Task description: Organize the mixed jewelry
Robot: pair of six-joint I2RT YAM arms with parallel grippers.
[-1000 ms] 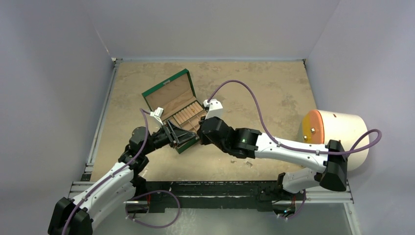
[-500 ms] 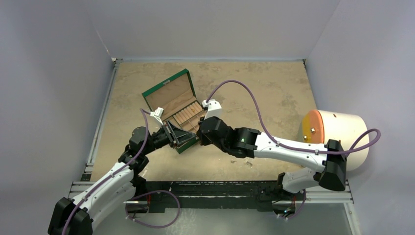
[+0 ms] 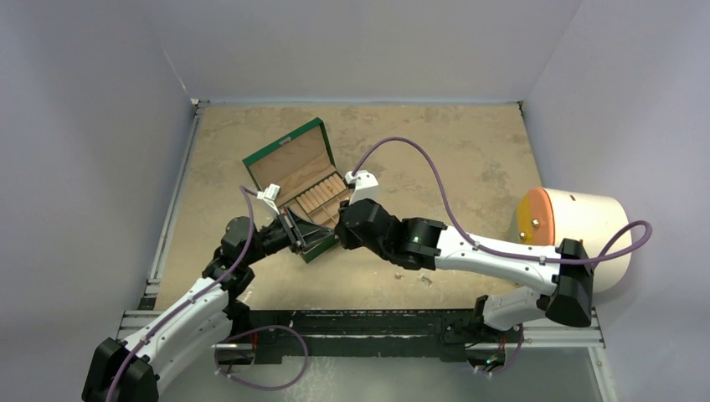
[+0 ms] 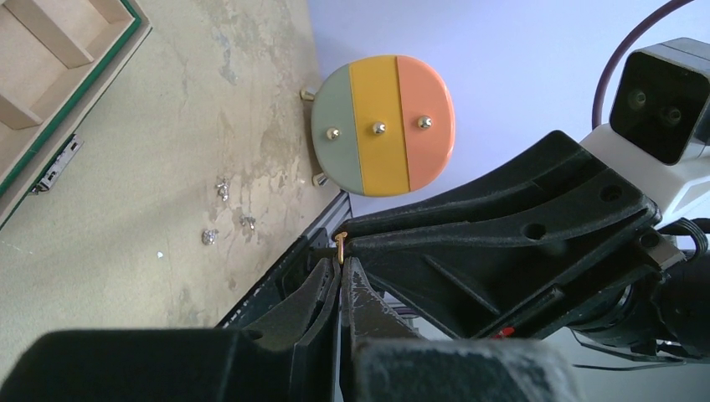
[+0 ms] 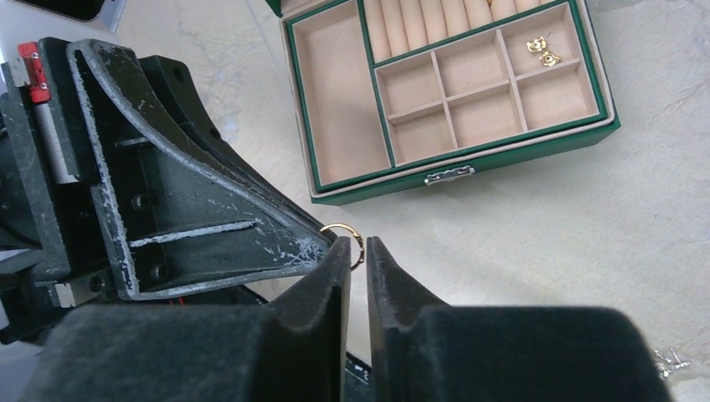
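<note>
My left gripper (image 4: 341, 264) is shut on a thin gold wire hoop (image 4: 341, 243), which sticks out past its tips. In the right wrist view the hoop (image 5: 343, 239) shows at the left gripper's fingertip. My right gripper (image 5: 358, 251) meets it tip to tip, jaws a narrow gap apart, with the hoop's edge in that gap. Both grippers, left (image 3: 311, 239) and right (image 3: 335, 237), hover at the near corner of the open green box (image 3: 289, 159). Two gold pieces (image 5: 542, 50) lie in one box compartment. Small silver pieces (image 4: 222, 191) lie on the table.
The box (image 5: 536, 149) has tan compartments and ring rolls, with its lid propped open at the back. A white drum with a green, yellow and orange face (image 3: 578, 226) stands at the right edge. The silver pieces also lie near the front rail (image 3: 427, 279).
My right gripper has shifted slightly left, closer to the left gripper's tips. The left arm and the box have stayed put.
</note>
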